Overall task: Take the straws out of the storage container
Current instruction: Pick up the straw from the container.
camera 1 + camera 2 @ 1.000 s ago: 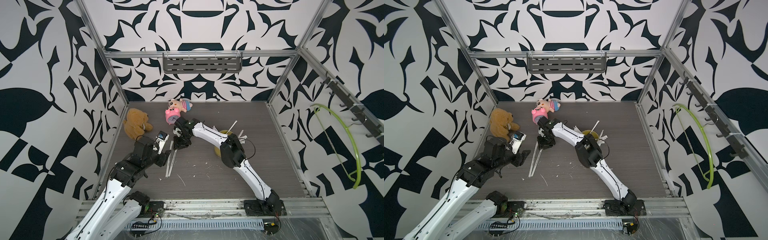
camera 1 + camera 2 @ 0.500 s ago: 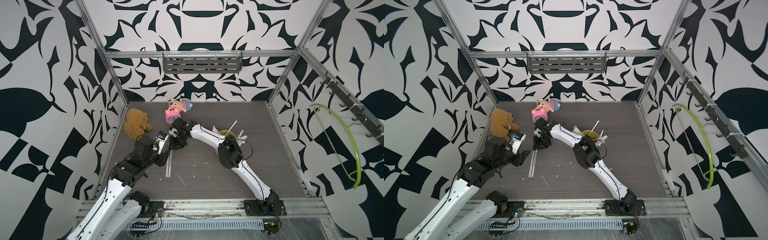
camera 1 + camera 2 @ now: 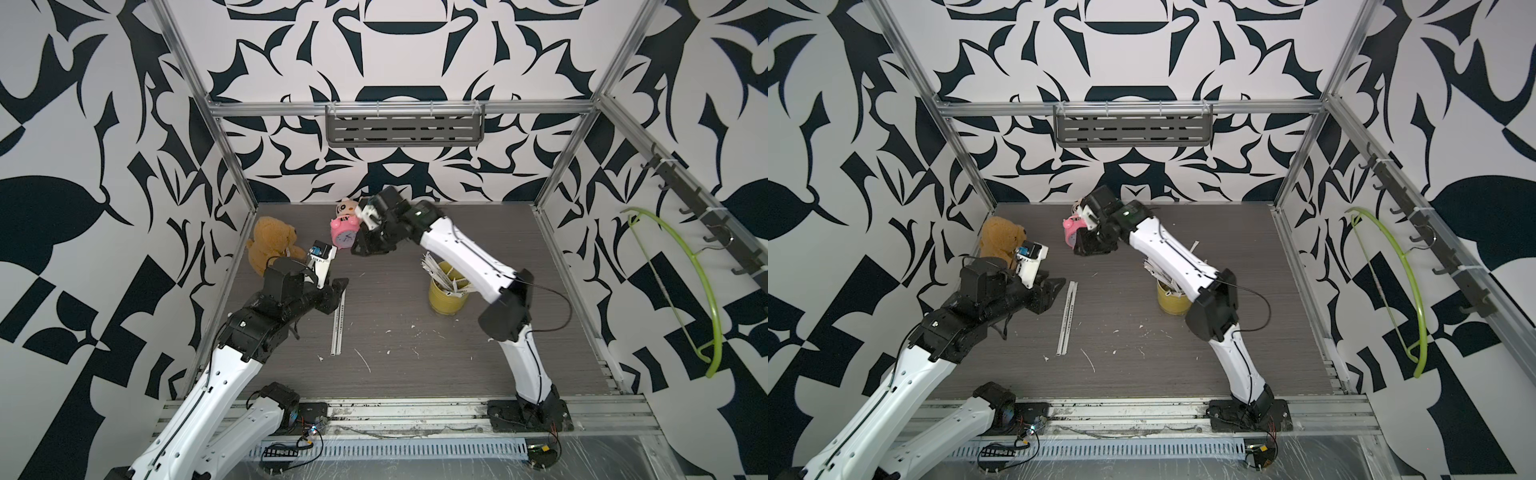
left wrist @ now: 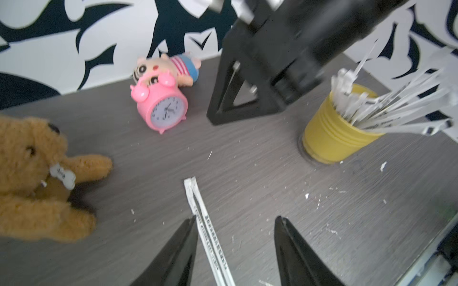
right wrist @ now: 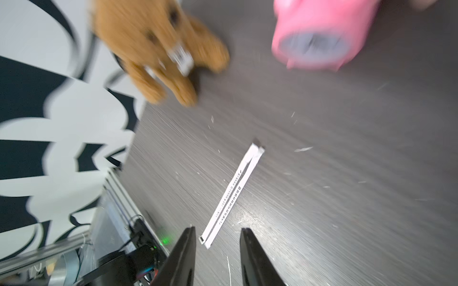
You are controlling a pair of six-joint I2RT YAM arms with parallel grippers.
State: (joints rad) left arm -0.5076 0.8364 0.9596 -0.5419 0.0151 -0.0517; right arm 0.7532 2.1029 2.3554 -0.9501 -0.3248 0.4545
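desk: dark wood-grain, everything sits on it.

left gripper: raised well over the left side of the desk, near the teddy bear. Jaws partly apart, nothing between them, nothing held. One finger is well above the back end of the loose straws, not touching them.

right gripper: reaches across to the back of the desk and shows just beside the alarm clock in both top views. Jaws partly apart, gap is clear, nothing held. Its wrist view is motion-blurred.

teddy bear: brown, back-left corner, sitting against the wall.

storage container: yellow cup, upright, right of centre, partly under the right forearm in a top view. Well apart from both grippers.

alarm clock: pink, back centre, face tilted towards the front.

doll: small, striped top, lying behind the clock and touching it.

straws: most are in the cup, white wrappers fanned out over the rim and leaning away from the left arm.

loose straws: two out of the cup, flat on the desk, side by side and touching, running front to back, left of centre.

scraps: white paper flecks scattered across the front half of the desk.
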